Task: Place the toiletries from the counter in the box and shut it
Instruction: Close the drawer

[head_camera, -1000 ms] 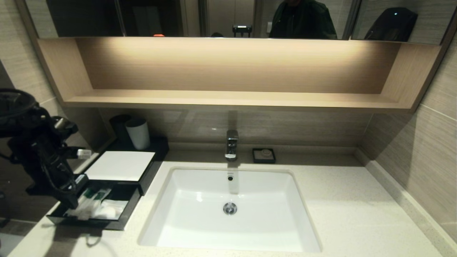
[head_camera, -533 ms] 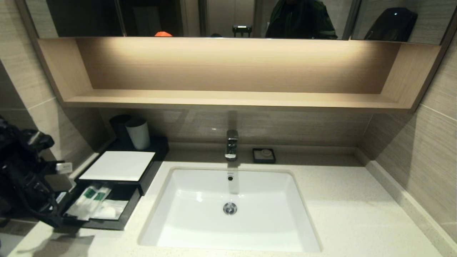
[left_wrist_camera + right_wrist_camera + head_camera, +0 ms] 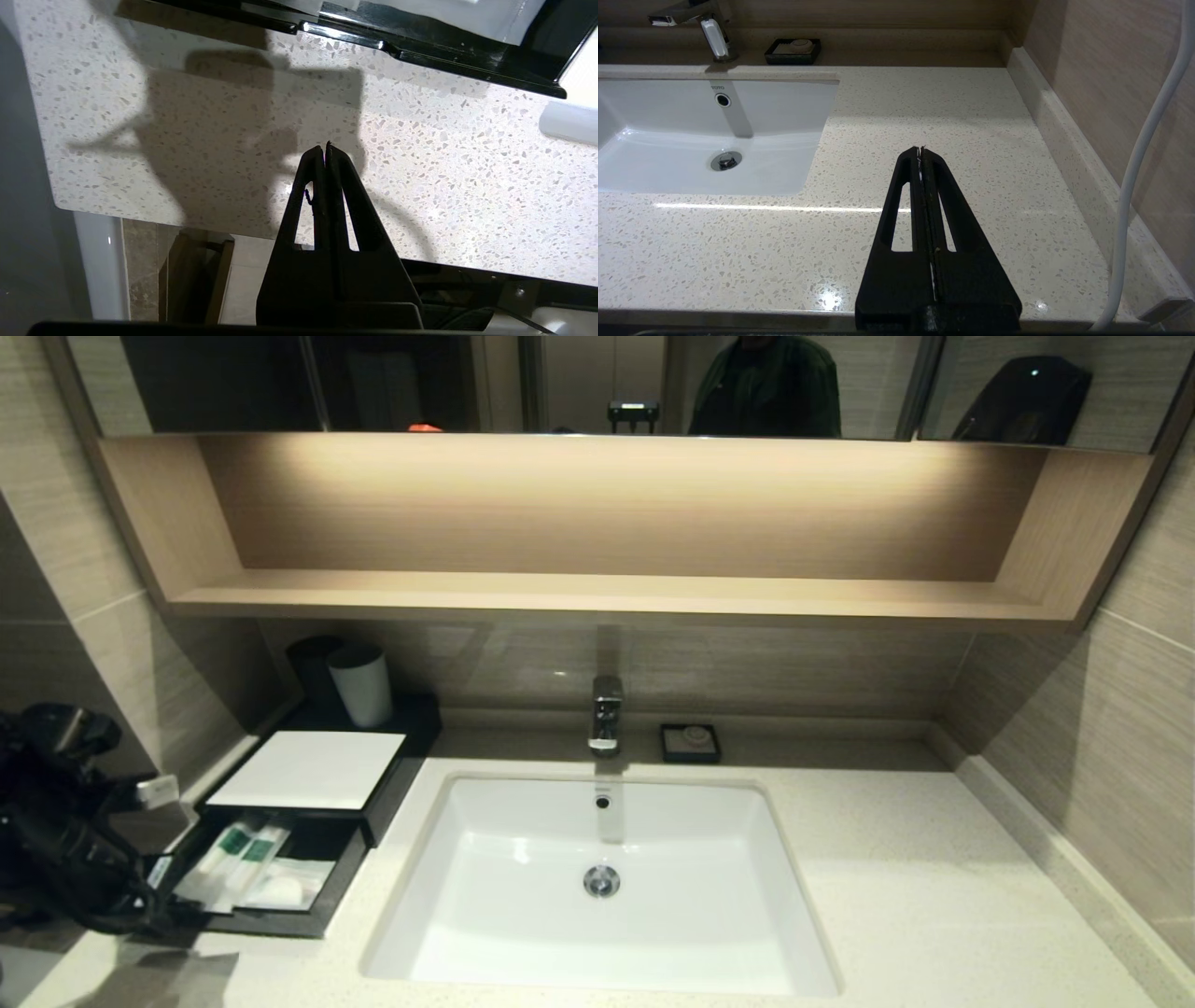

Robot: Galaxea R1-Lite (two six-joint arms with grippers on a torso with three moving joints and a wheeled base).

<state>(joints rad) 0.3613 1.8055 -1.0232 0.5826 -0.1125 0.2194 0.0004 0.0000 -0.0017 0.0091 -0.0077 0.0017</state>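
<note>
The black box [image 3: 308, 770] with a white top panel stands at the counter's [image 3: 934, 896] far left. Its front drawer [image 3: 327, 887] is pulled out. Wrapped toiletries [image 3: 252, 873] lie inside it: long pale packets with green marks and a square packet [image 3: 289, 889] with a white round item. My left arm [image 3: 75, 840] hangs low at the left, beside the drawer's front corner. My left gripper [image 3: 325, 147] is shut and empty above the bare counter, short of the drawer's front edge [image 3: 420, 51]. My right gripper [image 3: 920, 149] is shut and empty over the counter right of the basin.
A white basin [image 3: 523, 915] is set in the middle, with a faucet [image 3: 606, 714] behind it. A small black dish [image 3: 690, 743] sits to the faucet's right. A white cup [image 3: 359, 684] and a black cup stand behind the box. A wooden shelf [image 3: 607, 593] runs above.
My left arm has drawn back from over the open drawer, moving left and down to the counter's front left corner. The packets stay in the drawer, which stays open.
</note>
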